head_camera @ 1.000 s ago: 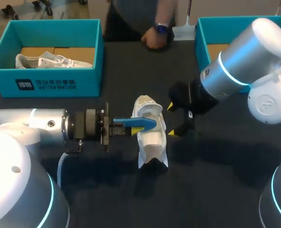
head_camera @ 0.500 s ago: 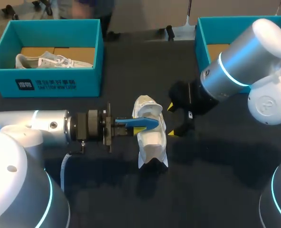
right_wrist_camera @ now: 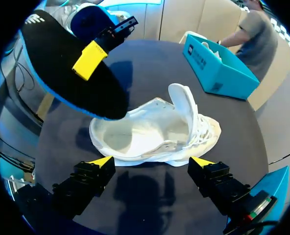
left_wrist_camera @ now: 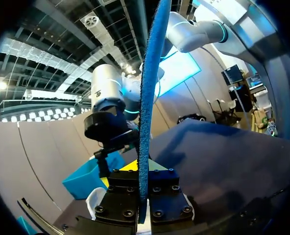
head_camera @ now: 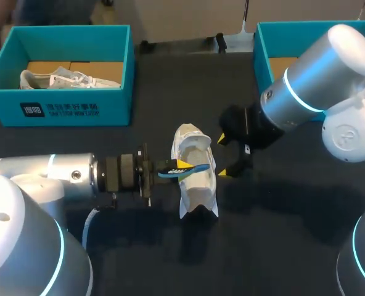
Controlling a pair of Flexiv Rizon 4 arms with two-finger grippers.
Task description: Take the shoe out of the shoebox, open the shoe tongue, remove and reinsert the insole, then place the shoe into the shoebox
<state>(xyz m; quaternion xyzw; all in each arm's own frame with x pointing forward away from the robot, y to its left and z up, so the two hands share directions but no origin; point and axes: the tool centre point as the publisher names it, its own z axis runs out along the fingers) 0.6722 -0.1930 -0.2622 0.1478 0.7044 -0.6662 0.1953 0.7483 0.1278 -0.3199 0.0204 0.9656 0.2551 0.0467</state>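
A white shoe (head_camera: pixel 195 176) lies on the black table with its tongue lifted; the right wrist view shows its hollow inside (right_wrist_camera: pixel 150 129). My left gripper (head_camera: pixel 181 165) is shut on a blue insole (head_camera: pixel 184 169) with a black top face, held just above the shoe's left side. In the left wrist view the insole (left_wrist_camera: pixel 149 98) stands edge-on between the closed fingers (left_wrist_camera: pixel 172 198). My right gripper (head_camera: pixel 222 155) hangs open beside the shoe's right side, the shoe ahead of its yellow tips (right_wrist_camera: pixel 152 161), nothing between them.
A teal shoebox (head_camera: pixel 59 114) at the back left holds a second white shoe (head_camera: pixel 65 79). Another teal box (head_camera: pixel 262 49) stands at the back right, partly behind my right arm (head_camera: pixel 312 80). The near table is bare black.
My left wrist has turned, so the insole now shows more of its black top face, and it sits slightly nearer. The right arm has stayed put. A person at the far table edge has moved away.
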